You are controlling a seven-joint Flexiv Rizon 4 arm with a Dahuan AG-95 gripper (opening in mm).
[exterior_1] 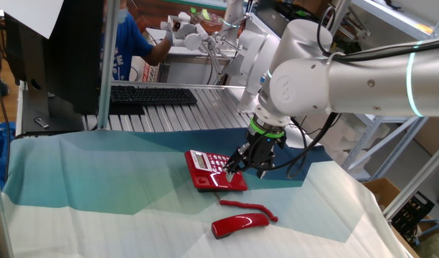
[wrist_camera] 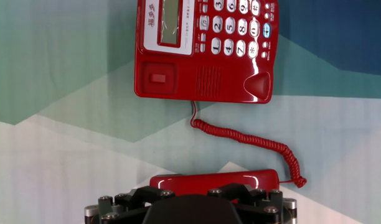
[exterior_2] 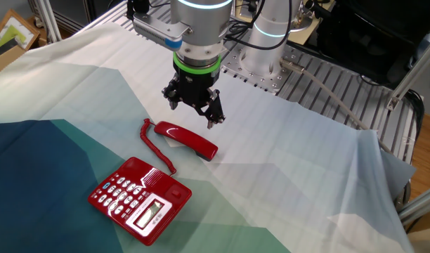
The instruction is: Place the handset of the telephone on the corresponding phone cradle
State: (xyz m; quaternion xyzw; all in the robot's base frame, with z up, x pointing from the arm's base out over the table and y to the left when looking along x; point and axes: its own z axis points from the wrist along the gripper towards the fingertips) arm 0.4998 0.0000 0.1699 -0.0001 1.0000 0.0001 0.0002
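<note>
The handset [exterior_2: 187,140] lies on the cloth [exterior_2: 292,183] just beside the telephone [exterior_2: 140,199], off its phone cradle [wrist_camera: 203,81], joined to it by the coiled cord [wrist_camera: 253,140]. The gripper [exterior_2: 194,112] hovers above the handset with its 2 fingers spread apart, holding nothing.

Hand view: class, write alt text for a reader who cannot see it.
A red handset lies on the cloth just above the gripper, off its cradle. A coiled cord links it to the red telephone above.
</note>
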